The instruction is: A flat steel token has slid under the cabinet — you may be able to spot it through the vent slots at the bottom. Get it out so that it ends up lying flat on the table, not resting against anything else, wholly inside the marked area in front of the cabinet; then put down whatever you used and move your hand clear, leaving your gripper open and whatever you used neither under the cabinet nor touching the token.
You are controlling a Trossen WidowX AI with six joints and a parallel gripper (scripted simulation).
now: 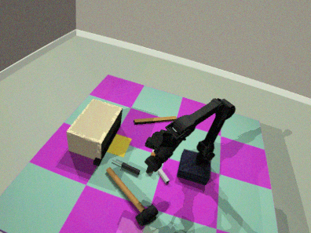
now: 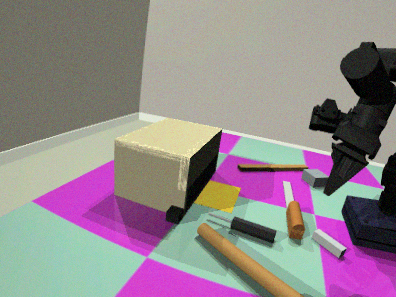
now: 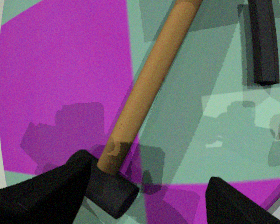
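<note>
The gripper (image 1: 150, 156) (image 2: 327, 193) (image 3: 150, 177) is hanging partly open, holding nothing. Retrieval is apparently still wholly ahead: the yellow area (image 1: 119, 145) (image 2: 218, 196), towards the counter's cabinet-side edge, is showing no token; its exact place is unclear.

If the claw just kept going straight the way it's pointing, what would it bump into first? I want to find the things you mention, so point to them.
Most likely the checkered tabletop (image 1: 43, 183) (image 2: 50, 239) (image 3: 65, 60): the claw (image 1: 150, 156) (image 2: 327, 193) (image 3: 150, 177) points slantwise down. The hammer (image 1: 126, 191) (image 2: 247, 259) (image 3: 145, 95) lies near that line, though, and depth is unclear, so it might be met first.
</note>
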